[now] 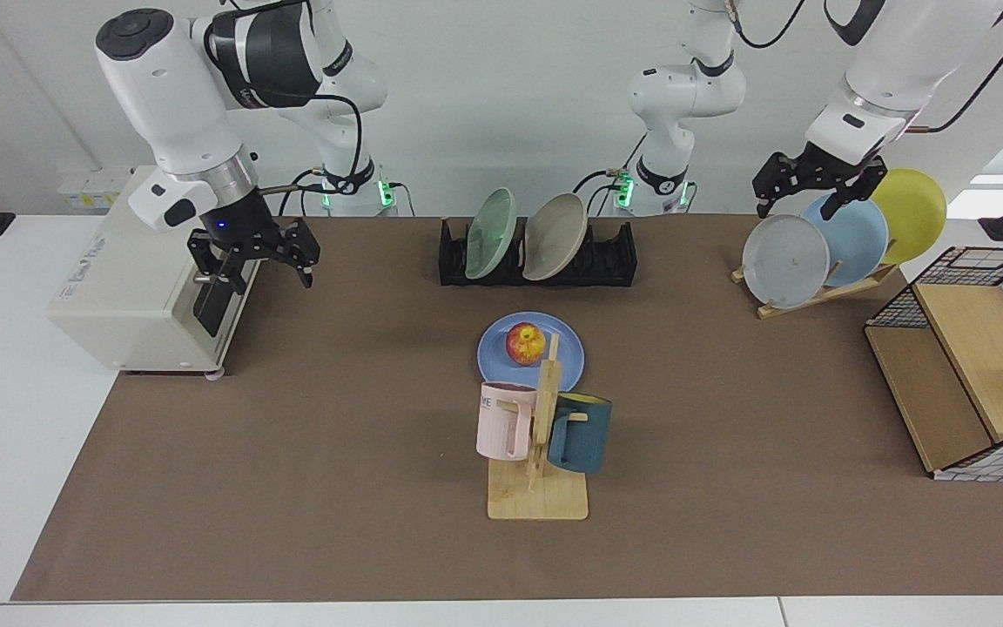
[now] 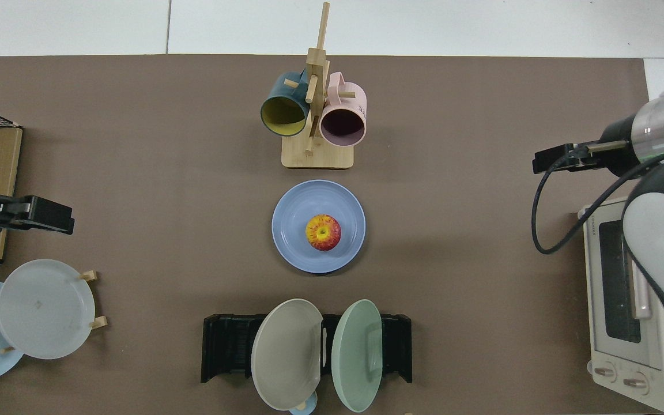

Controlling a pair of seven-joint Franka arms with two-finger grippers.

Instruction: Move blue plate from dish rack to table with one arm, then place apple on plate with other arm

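The blue plate (image 1: 494, 355) (image 2: 293, 214) lies flat on the brown mat of the table (image 1: 336, 488), just behind the mug tree. On its middle rests the red and yellow apple (image 1: 526, 342) (image 2: 323, 232). The black dish rack (image 1: 616, 258) (image 2: 225, 346) at the back holds a green plate and a beige plate. My right gripper (image 1: 255, 273) (image 2: 562, 158) hangs open and empty in front of the toaster oven, far from the plate. My left gripper (image 1: 793, 209) (image 2: 44, 216) waits open and empty above the wooden plate stand.
A cream toaster oven (image 1: 140, 261) stands at the facing view's left edge. A wooden mug tree (image 1: 538, 488) carries a pink mug and a dark teal mug. The wooden stand (image 1: 815, 294) holds grey, pale blue and yellow plates. A wire basket (image 1: 989, 261) with a wooden shelf sits beyond it.
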